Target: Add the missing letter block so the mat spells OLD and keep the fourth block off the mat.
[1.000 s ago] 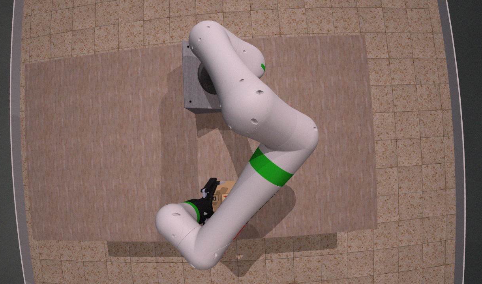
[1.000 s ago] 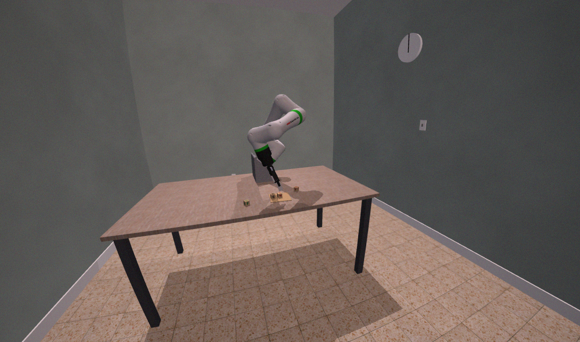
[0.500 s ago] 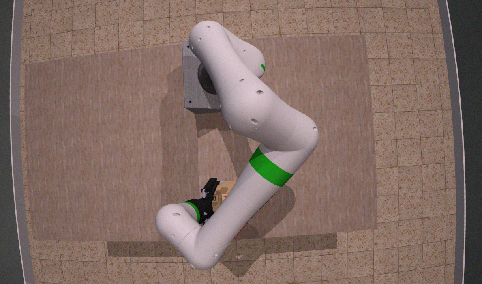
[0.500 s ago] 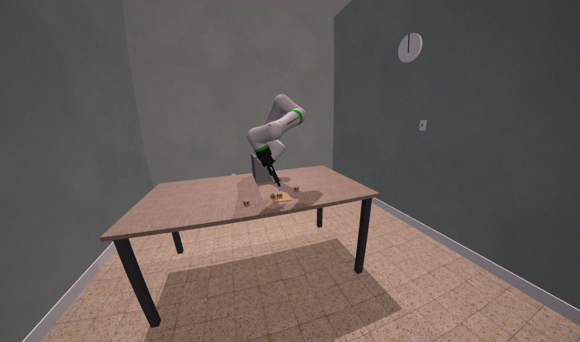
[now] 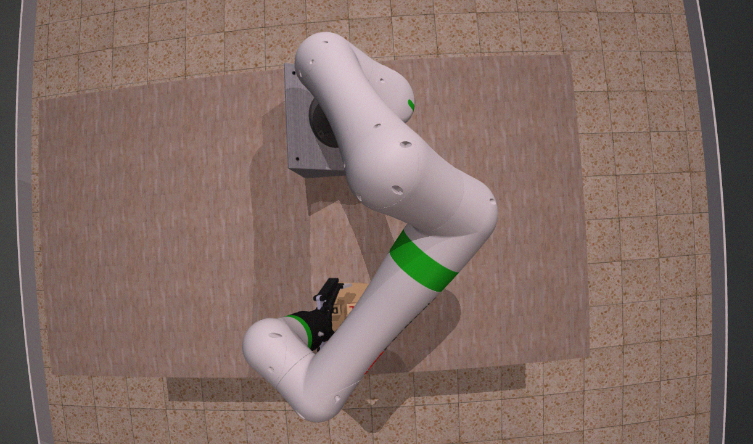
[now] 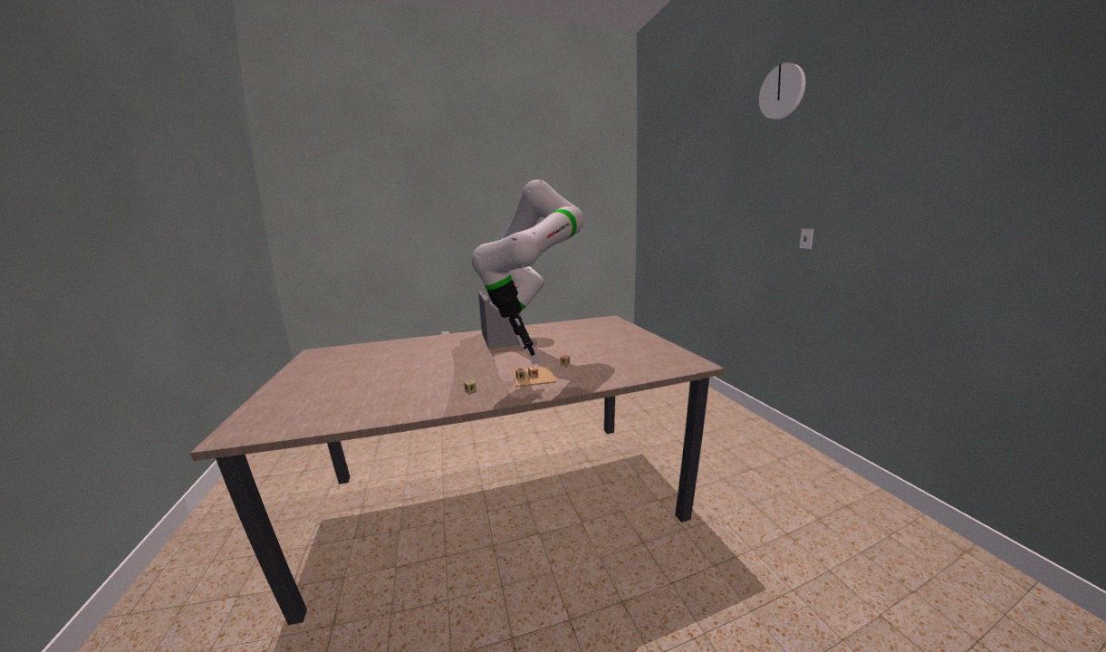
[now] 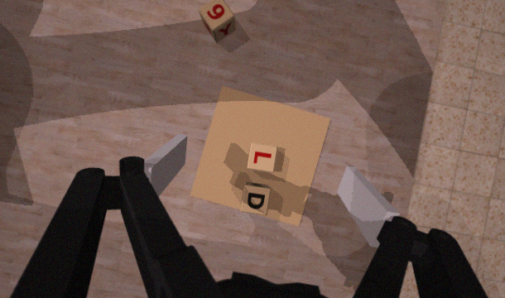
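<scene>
Gripper point(image 7: 261, 178) wide, nothing held, above mat point(image 7: 236, 124) bearing L block point(image 7: 262, 157) and D block point(image 7: 256, 199); missing-letter block point(image 6: 469, 387) likely left on table point(image 6: 361, 388), apart; judged light, rigid, smooth-faced — take across opposite flat sides.

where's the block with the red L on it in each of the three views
top: the L block barely peeks out beside the forearm, on the tan mat.
exterior: the right one of the two blocks on the mat, L block, below the gripper.
wrist: near the mat's middle, just above the D block.
shared landmark: the tan mat.
</scene>
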{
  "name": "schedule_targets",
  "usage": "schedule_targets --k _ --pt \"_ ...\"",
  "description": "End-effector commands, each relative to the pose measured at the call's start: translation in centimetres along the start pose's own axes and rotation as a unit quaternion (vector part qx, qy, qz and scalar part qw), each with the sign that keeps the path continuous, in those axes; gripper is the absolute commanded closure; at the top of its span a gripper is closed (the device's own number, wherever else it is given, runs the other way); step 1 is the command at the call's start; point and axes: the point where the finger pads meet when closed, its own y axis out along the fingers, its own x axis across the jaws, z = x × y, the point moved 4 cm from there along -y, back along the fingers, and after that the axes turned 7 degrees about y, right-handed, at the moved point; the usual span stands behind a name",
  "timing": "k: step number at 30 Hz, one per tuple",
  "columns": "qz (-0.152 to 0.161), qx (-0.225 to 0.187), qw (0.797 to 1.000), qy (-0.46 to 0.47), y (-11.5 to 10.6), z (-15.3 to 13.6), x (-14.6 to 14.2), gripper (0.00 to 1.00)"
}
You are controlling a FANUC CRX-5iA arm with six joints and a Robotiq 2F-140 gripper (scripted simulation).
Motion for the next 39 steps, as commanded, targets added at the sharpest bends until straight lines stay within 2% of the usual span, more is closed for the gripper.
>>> schedule_targets --k 1,13,19,39 --pt "0.000 0.000 1.000 0.000 0.0 0.0 0.0 0.00" --pt "0.000 0.000 1.000 0.000 -0.2 -0.3 0.1 0.00" --pt "0.000 0.000 1.000 0.000 -1.7 -4.4 0.7 0.00" --pt "0.000 0.000 1.000 0.000 -1.7 -4.4 0.8 0.00"
